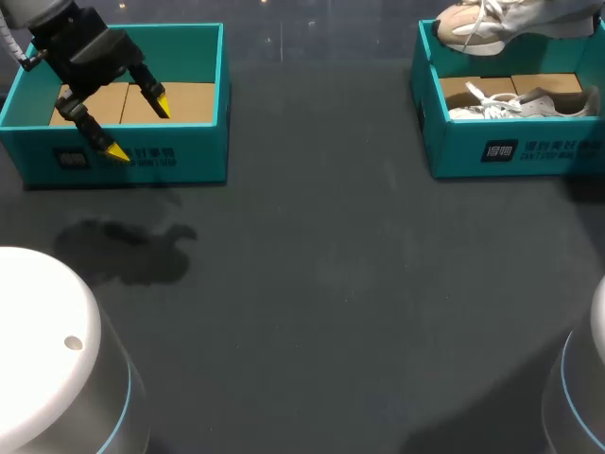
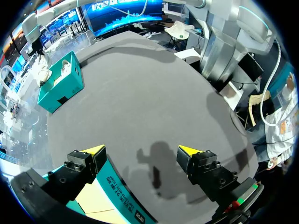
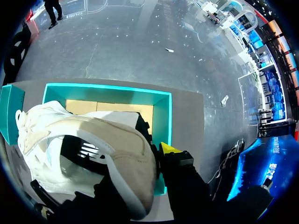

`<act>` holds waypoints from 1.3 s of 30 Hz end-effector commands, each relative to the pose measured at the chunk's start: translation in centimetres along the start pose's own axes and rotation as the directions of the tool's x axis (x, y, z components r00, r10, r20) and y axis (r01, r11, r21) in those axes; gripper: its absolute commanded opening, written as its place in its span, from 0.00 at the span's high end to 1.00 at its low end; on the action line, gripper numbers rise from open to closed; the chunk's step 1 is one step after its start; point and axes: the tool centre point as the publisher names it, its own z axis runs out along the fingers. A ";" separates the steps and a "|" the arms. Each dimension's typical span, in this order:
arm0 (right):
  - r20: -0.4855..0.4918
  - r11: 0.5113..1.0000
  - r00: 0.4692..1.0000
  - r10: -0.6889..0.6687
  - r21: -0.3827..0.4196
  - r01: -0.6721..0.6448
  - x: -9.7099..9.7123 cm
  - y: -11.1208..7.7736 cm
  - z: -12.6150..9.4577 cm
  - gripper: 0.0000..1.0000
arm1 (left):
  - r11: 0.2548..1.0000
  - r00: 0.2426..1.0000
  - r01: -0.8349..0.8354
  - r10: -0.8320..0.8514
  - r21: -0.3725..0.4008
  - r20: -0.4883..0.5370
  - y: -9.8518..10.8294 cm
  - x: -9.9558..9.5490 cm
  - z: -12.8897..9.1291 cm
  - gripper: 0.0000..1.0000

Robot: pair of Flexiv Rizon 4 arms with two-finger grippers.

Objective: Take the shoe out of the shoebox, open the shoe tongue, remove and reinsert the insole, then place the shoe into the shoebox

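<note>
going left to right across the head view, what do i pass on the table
left shoebox, with the left gripper over it → bare table → right shoebox, a white shoe inside it. The beige shoe hangs over that same box, so it gets no place of its own.

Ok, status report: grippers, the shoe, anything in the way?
Left gripper open, above front wall of left box. Right gripper shut on shoe, held above shoebox. Second shoe lying in that shoebox.
</note>
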 end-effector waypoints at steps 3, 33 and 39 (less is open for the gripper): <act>0.005 0.998 0.999 0.042 0.037 -0.042 0.1 0.4 1.3 1.00 | 1.000 1.000 -0.001 0.001 -0.002 -0.003 0.0 -0.1 0.0 0.00; 0.072 0.985 0.989 0.131 0.102 -0.138 -0.7 0.5 5.7 1.00 | 1.000 1.000 -0.001 0.001 -0.002 -0.003 0.0 -0.1 0.0 0.00; 0.086 0.983 0.987 0.134 0.111 -0.144 -0.6 0.3 6.2 1.00 | 1.000 1.000 -0.001 0.001 -0.002 -0.003 0.0 -0.1 0.0 0.00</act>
